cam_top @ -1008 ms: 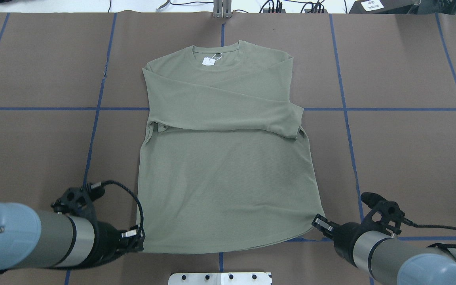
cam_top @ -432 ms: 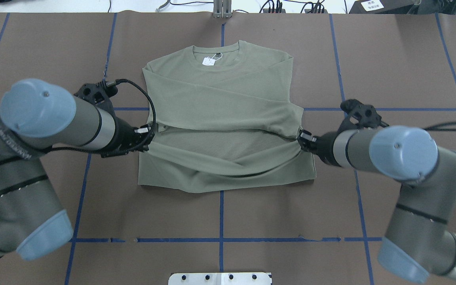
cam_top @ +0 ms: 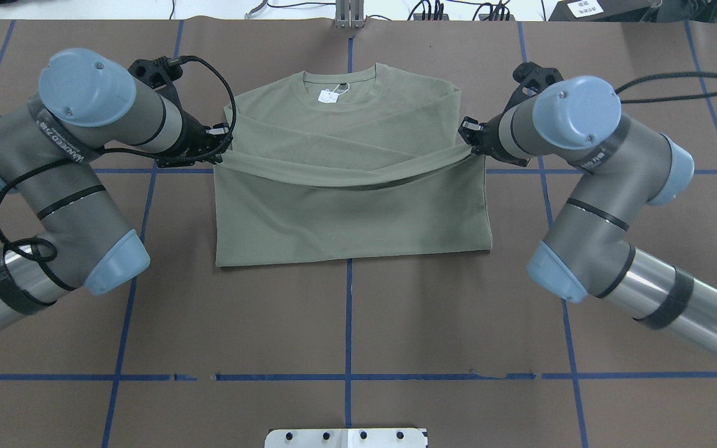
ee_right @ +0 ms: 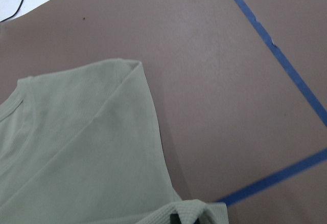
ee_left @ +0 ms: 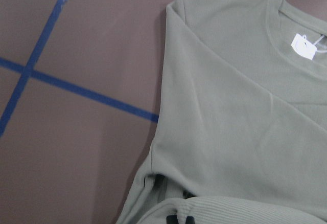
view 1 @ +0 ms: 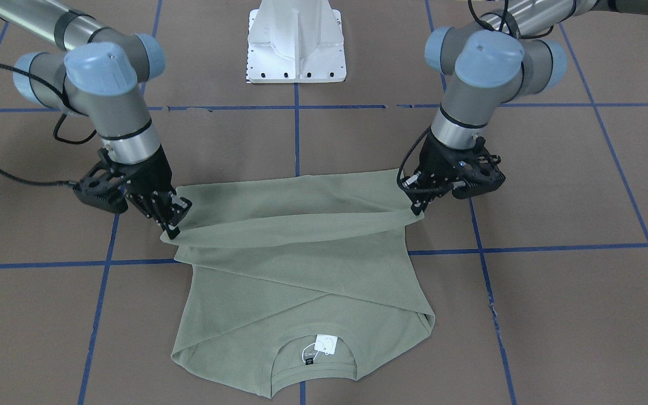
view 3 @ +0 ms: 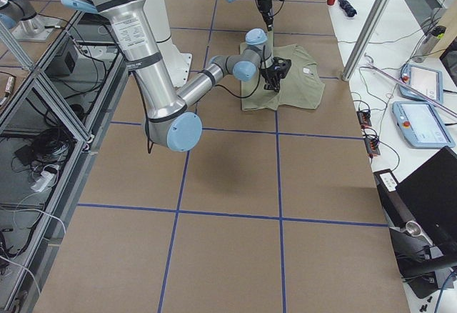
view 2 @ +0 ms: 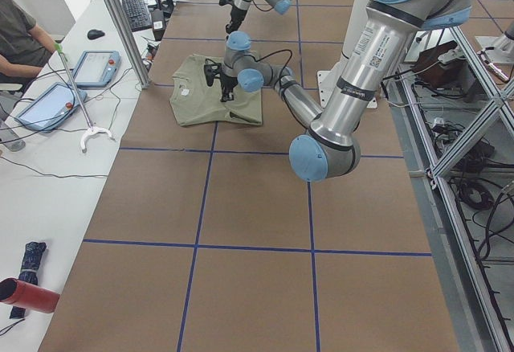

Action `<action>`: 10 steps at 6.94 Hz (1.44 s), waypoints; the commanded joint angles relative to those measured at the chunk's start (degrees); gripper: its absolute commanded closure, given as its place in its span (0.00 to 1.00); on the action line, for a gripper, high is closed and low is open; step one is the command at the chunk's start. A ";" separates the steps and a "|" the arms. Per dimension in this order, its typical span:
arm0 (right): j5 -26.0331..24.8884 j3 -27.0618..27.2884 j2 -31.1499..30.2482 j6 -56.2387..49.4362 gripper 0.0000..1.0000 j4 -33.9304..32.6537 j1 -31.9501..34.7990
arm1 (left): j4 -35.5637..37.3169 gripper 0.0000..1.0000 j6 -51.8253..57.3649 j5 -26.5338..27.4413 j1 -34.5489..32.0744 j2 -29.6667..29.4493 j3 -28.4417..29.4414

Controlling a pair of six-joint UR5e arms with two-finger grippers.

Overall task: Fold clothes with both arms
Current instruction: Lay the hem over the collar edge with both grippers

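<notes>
The sage-green shirt (cam_top: pixel 352 211) lies in the middle of the brown table, sleeves crossed over the chest and its white tag (cam_top: pixel 328 95) at the far collar. Its lower half is doubled over, with the fold line nearest the robot. My left gripper (cam_top: pixel 221 147) is shut on the hem's left corner, and my right gripper (cam_top: pixel 467 140) is shut on the hem's right corner. The hem sags between them a little above the chest. In the front-facing view the left gripper (view 1: pixel 417 209) is on the right and the right gripper (view 1: pixel 171 228) on the left. The left wrist view shows the collar and tag (ee_left: pixel 304 46).
The white base block (cam_top: pixel 346 437) sits at the near table edge. A metal post (cam_top: pixel 349 15) and cables stand at the far edge. Blue tape lines (cam_top: pixel 349 323) cross the brown table cover. Tablets (view 2: pixel 48 103) lie on the side bench beyond the table.
Both grippers have carried the hem from the near edge away from the robot up to the chest. The shirt's lower half is now folded over itself.
</notes>
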 commanded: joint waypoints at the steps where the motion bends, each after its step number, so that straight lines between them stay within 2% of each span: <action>1: 0.48 -17.07 10.56 -3.12 1.00 0.65 2.65 | -6.97 1.00 2.40 0.15 -2.61 -4.16 11.42; 4: 0.49 -24.32 15.34 -3.39 1.00 2.06 3.18 | -15.14 1.00 3.03 0.51 -4.11 -7.68 21.62; 5: 0.49 -26.35 16.75 -3.39 1.00 2.15 3.44 | -18.64 1.00 2.95 2.60 -4.11 -8.82 25.13; 6: 0.40 -27.94 17.20 -3.74 1.00 2.85 3.79 | -19.55 1.00 2.95 3.83 -4.11 -9.36 26.91; 7: 0.31 -30.74 17.55 -3.74 1.00 6.51 3.80 | -21.21 1.00 2.95 3.93 -4.11 -9.45 27.80; 10: 0.31 -31.73 17.73 -4.18 1.00 7.51 3.80 | -21.67 1.00 2.86 3.85 -4.03 -9.36 27.81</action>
